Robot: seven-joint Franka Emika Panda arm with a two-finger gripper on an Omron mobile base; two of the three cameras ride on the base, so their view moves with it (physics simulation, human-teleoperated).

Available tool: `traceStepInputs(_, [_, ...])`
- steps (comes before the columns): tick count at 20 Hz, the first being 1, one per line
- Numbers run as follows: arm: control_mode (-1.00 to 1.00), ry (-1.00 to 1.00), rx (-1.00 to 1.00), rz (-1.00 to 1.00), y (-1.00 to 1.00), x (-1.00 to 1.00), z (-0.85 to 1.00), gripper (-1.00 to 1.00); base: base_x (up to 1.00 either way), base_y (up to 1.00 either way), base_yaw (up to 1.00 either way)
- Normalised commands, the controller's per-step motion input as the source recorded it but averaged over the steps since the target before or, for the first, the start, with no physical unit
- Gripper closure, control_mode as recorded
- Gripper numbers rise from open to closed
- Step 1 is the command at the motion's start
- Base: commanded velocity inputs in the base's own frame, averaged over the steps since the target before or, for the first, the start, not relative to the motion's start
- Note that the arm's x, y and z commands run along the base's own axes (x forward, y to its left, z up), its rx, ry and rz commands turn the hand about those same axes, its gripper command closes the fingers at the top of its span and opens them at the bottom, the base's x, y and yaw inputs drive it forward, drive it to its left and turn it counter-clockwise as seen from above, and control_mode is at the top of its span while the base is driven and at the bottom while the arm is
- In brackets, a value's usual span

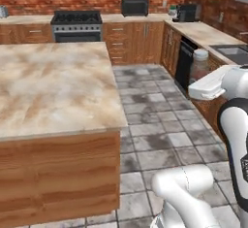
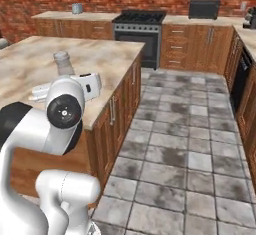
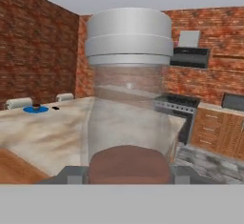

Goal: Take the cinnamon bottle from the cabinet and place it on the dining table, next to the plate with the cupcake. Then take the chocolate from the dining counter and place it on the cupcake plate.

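Hand view, centre of the frame: the cinnamon bottle (image 3: 128, 89) stands upright right in front of the camera, a clear glass body under a wide grey ribbed cap, with a brown mass at its base. The gripper (image 3: 128, 173) is clenched on the bottle low down, its grey fingers just showing at either side of the base along the bottom of the picture. Behind the bottle, the marble dining table (image 3: 52, 132) runs off toward the left, and at mid-left of the frame sits the blue plate (image 3: 36, 109) with a small dark cupcake (image 3: 36, 106) on it; a tiny dark speck just right of the plate may be the chocolate, though it is too small to be sure.

In the left base view the bottle (image 1: 200, 63) shows at right centre, above the white arm. In the right base view it rises at upper left (image 2: 63, 63), over the table edge, with the plate out of view.

Judged as an object, the bottle looks stiff, fairly light and smooth-walled, so it could slip or twist under a weak pinch, and glass would not forgive a drop on tile. The round body is the sensible place to hold, below the cap; the present grip sits low, which leaves the tall top free to tip, so it should be carried upright and set down flat beside the plate.
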Motion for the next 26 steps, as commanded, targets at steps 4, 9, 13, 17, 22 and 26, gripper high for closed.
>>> traceStepInputs(4, [1.0,0.0,0.0,0.0,0.0,0.0,0.0,1.0,0.35,1.0,0.36])
traceStepInputs(9, [1.0,0.0,0.0,0.0,0.0,0.0,0.0,1.0,0.18,1.0,0.24])
traceStepInputs(13, [1.0,0.0,0.0,0.0,0.0,0.0,0.0,1.0,0.22,1.0,0.18])
traceStepInputs(17, [1.0,0.0,0.0,0.0,0.0,0.0,0.0,1.0,0.25,1.0,0.09])
traceStepInputs(22, [1.0,0.0,0.0,0.0,0.0,0.0,0.0,1.0,0.16,1.0,0.02])
traceStepInputs(26, [1.0,0.0,0.0,0.0,0.0,0.0,0.0,1.0,0.2,1.0,0.0])
